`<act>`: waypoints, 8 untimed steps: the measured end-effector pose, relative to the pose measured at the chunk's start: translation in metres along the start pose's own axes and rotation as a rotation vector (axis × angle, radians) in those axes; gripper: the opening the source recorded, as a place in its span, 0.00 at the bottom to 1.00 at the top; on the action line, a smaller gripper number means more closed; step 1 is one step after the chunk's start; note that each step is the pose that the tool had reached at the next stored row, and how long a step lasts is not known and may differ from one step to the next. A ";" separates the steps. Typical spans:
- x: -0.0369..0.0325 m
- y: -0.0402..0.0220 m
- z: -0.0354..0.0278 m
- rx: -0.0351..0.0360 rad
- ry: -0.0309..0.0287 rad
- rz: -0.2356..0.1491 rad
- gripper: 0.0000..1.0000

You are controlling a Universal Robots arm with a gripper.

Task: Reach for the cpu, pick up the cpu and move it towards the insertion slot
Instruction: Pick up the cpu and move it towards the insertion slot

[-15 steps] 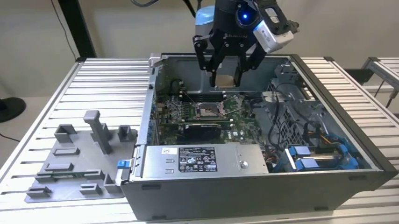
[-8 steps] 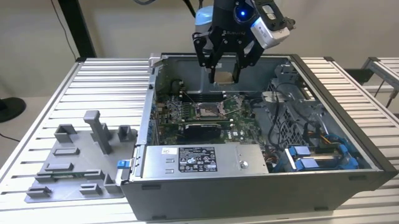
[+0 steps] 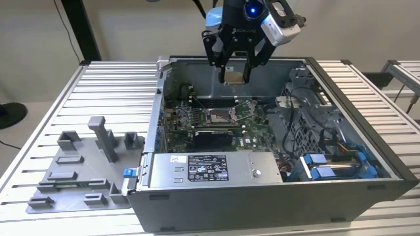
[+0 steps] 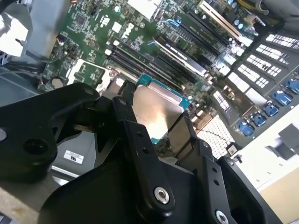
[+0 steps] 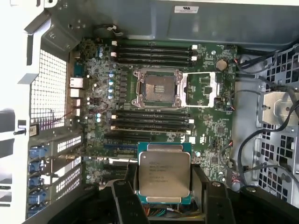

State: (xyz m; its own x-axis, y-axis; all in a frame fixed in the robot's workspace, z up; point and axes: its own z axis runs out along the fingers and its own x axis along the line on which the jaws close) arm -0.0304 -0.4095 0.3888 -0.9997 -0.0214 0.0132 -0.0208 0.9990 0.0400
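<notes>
My gripper [image 3: 236, 77] hangs above the open computer case, shut on the cpu [image 3: 235, 76], a small flat square chip. In the first wrist view the cpu [image 5: 164, 174] shows its silvery face and teal rim between the black fingers [image 5: 125, 196], and it appears again as the cpu [image 4: 156, 110] in the second wrist view. The insertion slot [image 5: 156, 88], a silver-framed square socket with a dark centre, lies on the green board some way from the chip. From the exterior view the insertion slot [image 3: 217, 116] is below and slightly to the left of the gripper.
The grey computer case [image 3: 367, 162] has tall walls around the motherboard, with cables and blue connectors [image 3: 328, 167] on the exterior view's right. A power supply box [image 3: 213, 169] sits at the case front. A grey fixture tray [image 3: 78, 172] with plastic blocks lies on the slatted table at the left.
</notes>
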 end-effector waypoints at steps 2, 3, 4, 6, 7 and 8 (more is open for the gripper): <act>-0.0001 0.0028 0.0002 0.0000 0.0000 0.000 0.00; -0.0001 0.0040 0.0003 0.0000 0.0000 0.000 0.00; -0.0001 0.0051 0.0004 -0.0001 -0.0001 0.000 0.00; -0.0002 0.0063 0.0004 0.0001 0.0001 0.000 0.00; -0.0002 0.0063 0.0004 0.0000 0.0000 0.000 0.00; -0.0002 0.0063 0.0004 0.0000 0.0000 0.000 0.00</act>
State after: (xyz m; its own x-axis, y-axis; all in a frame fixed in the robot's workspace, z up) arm -0.0304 -0.4031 0.3886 -0.9997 -0.0216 0.0131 -0.0210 0.9990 0.0400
